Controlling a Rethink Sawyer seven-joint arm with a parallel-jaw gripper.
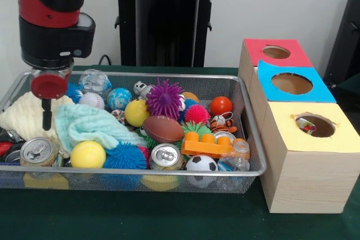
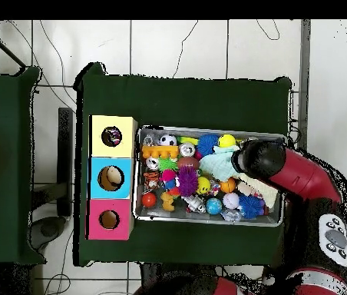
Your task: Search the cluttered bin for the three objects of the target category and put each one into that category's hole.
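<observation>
Gripper (image 1: 46,113) hangs over the bin's (image 1: 169,77) 9 o'clock end above cloths (image 1: 84,125) (probably digging for targets); can't tell if it's spread or pinched.

A silvery wire-mesh metal bin (image 1: 247,127) holds soft, nubbly cloths, one mint-green (image 1: 90,127), and shiny aluminium drink cans (image 1: 165,156). The pale wooden box (image 1: 304,178) looks matt, its grain showing.

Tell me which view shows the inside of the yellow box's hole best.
Front view. It looks obliquely into the yellow box's hole, where a small multicoloured item lies against the hole's left side. In the overhead view the same hole is tiny; something shows inside, but it can't be made out.
</observation>
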